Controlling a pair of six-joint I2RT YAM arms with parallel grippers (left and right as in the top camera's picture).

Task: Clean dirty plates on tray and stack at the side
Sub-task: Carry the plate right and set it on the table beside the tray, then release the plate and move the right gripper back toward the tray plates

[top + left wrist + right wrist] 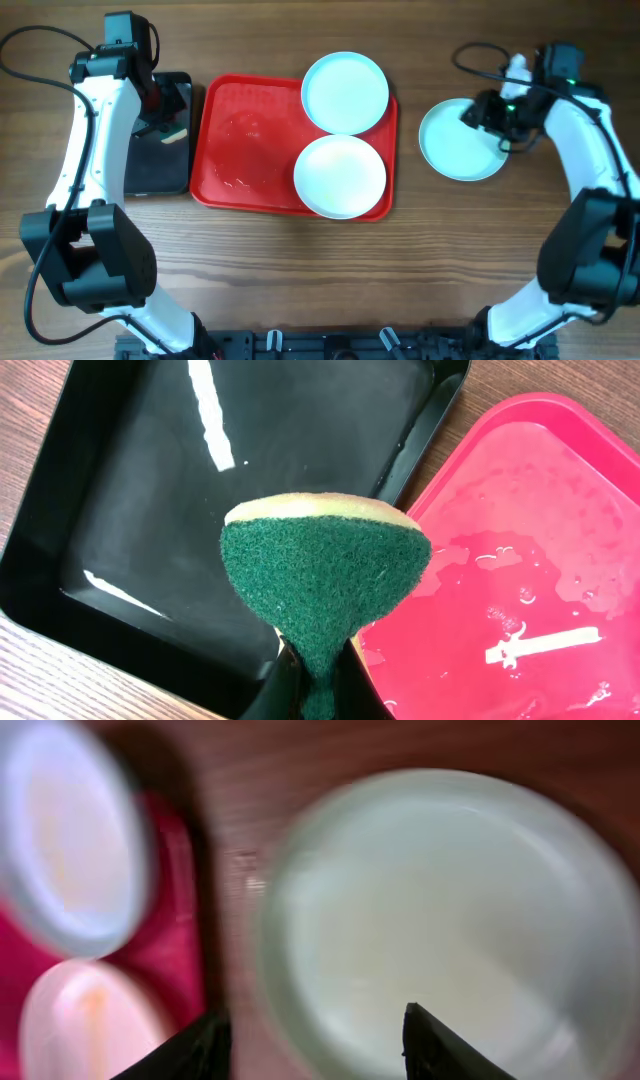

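Note:
Two pale plates lie on the red tray (240,140): one at its back right corner (345,92) and one at its front right (340,176). A third plate (460,140) lies on the wood to the right of the tray. My left gripper (322,682) is shut on a green scouring sponge (325,585) and hovers over the black tray (230,500), next to the wet red tray (520,560). My right gripper (312,1030) is open and empty just above the third plate (450,920); the two tray plates show blurred at the left.
The black tray (160,140) sits left of the red tray. Water drops and streaks lie on the red tray's bare left half. Cables run along both arms down to their bases.

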